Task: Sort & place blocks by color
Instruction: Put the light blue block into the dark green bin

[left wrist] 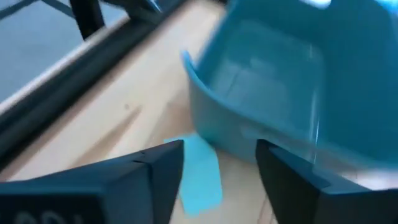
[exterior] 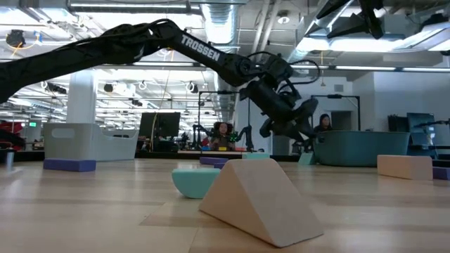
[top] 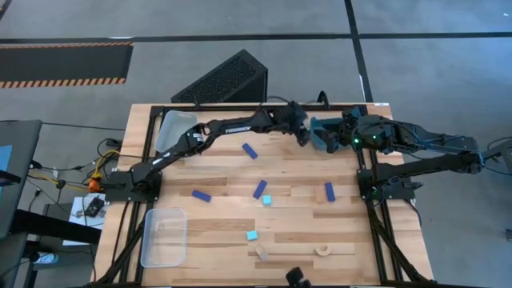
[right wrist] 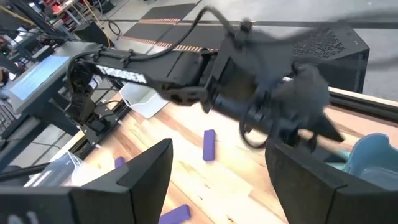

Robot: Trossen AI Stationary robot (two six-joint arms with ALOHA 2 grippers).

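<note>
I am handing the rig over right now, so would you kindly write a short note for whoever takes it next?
Left gripper: open beside the teal plastic bin at the far edge, a light cyan block lying on the table between its fingers.
Right gripper: open, hovering at the same bin, holding nothing.
On the table: four dark blue oblong bars, two light cyan blocks, pale tan wooden pieces near the front edge.
Done: no sorted block is visible in any bin.
Left: nearly all the sorting.

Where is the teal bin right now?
In the high view the teal bin sits at the table's far edge, right of centre, between the left gripper and the right gripper.
</note>
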